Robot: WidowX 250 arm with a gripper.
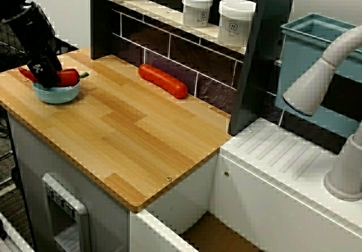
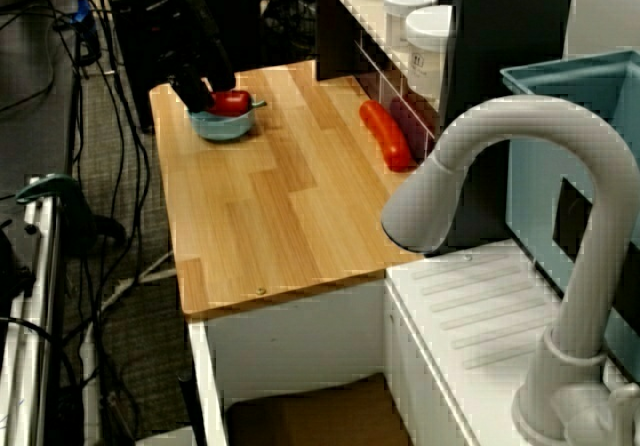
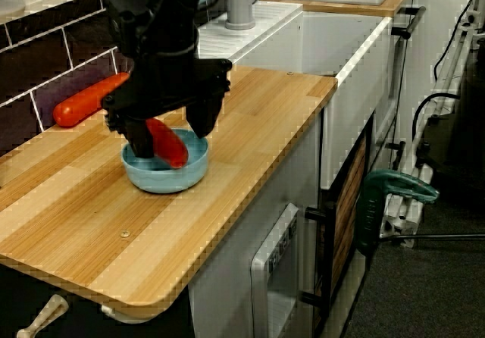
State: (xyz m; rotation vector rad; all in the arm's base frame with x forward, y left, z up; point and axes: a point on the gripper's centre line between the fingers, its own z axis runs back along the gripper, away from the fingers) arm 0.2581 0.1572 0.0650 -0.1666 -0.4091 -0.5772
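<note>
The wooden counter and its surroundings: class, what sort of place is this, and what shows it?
Probably a play or mock kitchen: a wooden counter, a white sink unit with a curved faucet, and lidded jars on a shelf over dark tiles.
</note>
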